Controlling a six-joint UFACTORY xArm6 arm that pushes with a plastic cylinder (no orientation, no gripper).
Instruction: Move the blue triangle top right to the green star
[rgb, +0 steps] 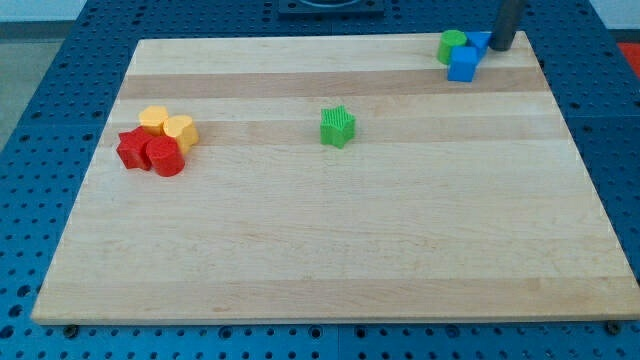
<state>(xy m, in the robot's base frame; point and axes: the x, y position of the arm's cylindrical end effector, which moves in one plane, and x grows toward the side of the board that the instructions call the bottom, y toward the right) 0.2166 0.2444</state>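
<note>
Pale wooden board on blue pegboard; my tip, holding nothing, presses the blue triangle at the view's top right, far from the green star.

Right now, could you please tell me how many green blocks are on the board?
2. The green star sits alone near the board's middle, toward the view's top. The green cylinder is at the top right, touching the blue blocks. None looks hidden.

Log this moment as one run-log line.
phase: pushing | my tip: right of blue triangle, touching | beside it: green cylinder, blue cube | target: green star, mid-board, apart
</note>
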